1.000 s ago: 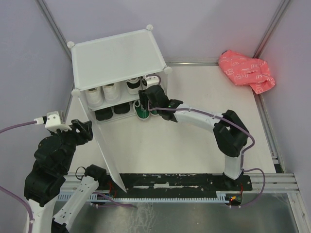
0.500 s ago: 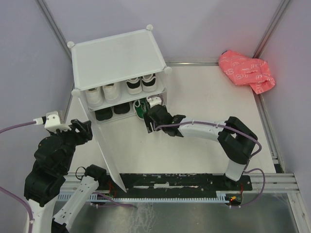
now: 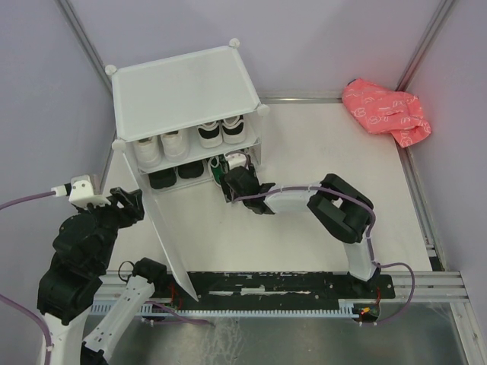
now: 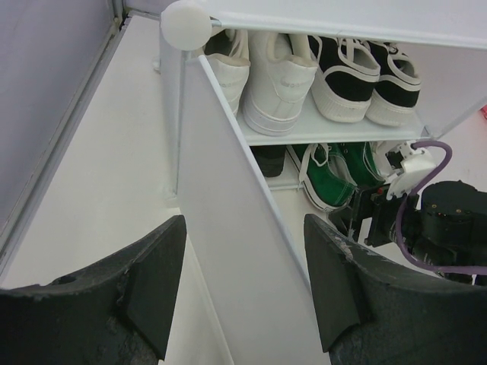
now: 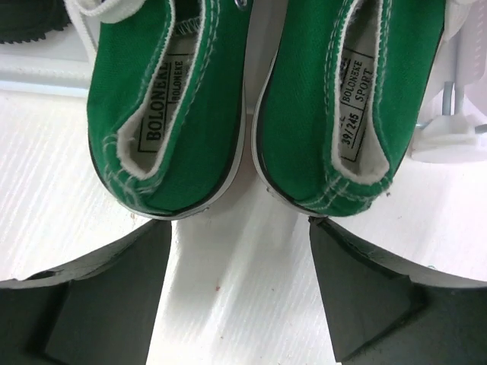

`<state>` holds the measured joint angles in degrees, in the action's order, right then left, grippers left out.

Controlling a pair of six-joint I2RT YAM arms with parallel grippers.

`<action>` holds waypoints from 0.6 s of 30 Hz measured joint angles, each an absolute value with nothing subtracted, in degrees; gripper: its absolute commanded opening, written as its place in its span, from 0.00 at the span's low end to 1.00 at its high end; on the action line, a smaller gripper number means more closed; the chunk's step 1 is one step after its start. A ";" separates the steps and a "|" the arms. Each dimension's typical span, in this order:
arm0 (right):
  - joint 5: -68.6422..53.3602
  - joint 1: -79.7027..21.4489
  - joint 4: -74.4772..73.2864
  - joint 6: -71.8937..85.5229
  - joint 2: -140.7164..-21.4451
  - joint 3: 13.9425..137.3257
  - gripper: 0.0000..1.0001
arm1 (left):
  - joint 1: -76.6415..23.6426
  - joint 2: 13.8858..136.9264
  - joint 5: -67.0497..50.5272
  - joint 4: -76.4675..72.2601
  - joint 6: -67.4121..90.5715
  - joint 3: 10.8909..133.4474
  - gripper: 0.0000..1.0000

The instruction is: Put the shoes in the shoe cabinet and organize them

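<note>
From where I stood, the work looked nearly over. The shoe cabinet [image 3: 183,91] stood at the far left of the table [image 3: 319,144] with its door panel [image 3: 169,239] swung open toward the arms, and I saw no shoe lying loose on the table.

On the inner shelf [image 4: 342,131] sat the white sneakers [image 4: 278,84] to the left and, beside them, the black sneakers with white soles [image 4: 358,72], all heels outward. Below, the plain black shoes [image 3: 175,175] filled the left side. The green canvas sneakers [image 5: 319,99] stood side by side on the right, and their heels seemed to jut a little past the front edge.

The right gripper [image 5: 240,228] hung just in front of those green heels, spread wide and holding nothing. The left gripper [image 4: 243,224] waited at the door, partly spread with the panel beyond its fingertips; I could not tell whether they touched it.

I judged the step to be settling this last pair. Next would likely come a gentle nudge on the heels to seat them fully. After that the right arm would need to clear the opening so that the left could swing the door shut.
</note>
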<state>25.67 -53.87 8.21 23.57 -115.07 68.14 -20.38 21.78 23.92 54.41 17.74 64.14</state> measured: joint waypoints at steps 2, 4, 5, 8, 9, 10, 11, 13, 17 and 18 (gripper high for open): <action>26.39 -54.19 9.37 22.22 -115.33 68.14 0.80 | -20.38 21.56 23.92 54.52 17.74 64.14 0.70; 27.11 -54.37 9.50 20.62 -115.42 68.51 0.81 | -20.38 21.34 23.94 54.70 17.74 64.14 0.70; 27.35 -54.39 9.39 19.97 -115.50 68.88 0.81 | -20.38 21.30 23.94 54.78 17.72 64.14 0.70; 28.01 -54.30 8.47 18.06 -116.81 71.13 0.81 | -20.38 21.30 23.92 54.78 17.74 64.14 0.70; 28.12 -54.22 8.12 17.67 -117.30 71.90 0.81 | -20.38 21.28 23.92 54.78 17.72 64.14 0.70; 28.10 -54.00 7.99 17.39 -117.97 72.73 0.81 | -20.38 21.28 23.90 54.78 17.72 64.14 0.70; 27.99 -53.71 7.90 17.08 -118.67 73.63 0.81 | -20.38 21.28 23.90 54.78 17.72 64.14 0.70; 27.49 -52.97 7.86 16.82 -119.77 75.13 0.80 | -20.38 21.28 23.90 54.78 17.74 64.14 0.70; 25.23 -50.83 8.01 17.10 -121.58 78.11 0.79 | -20.38 21.28 23.92 54.78 17.72 64.16 0.70; 24.56 -50.28 8.47 17.34 -121.58 78.22 0.79 | -20.38 21.28 23.92 54.78 17.74 64.18 0.70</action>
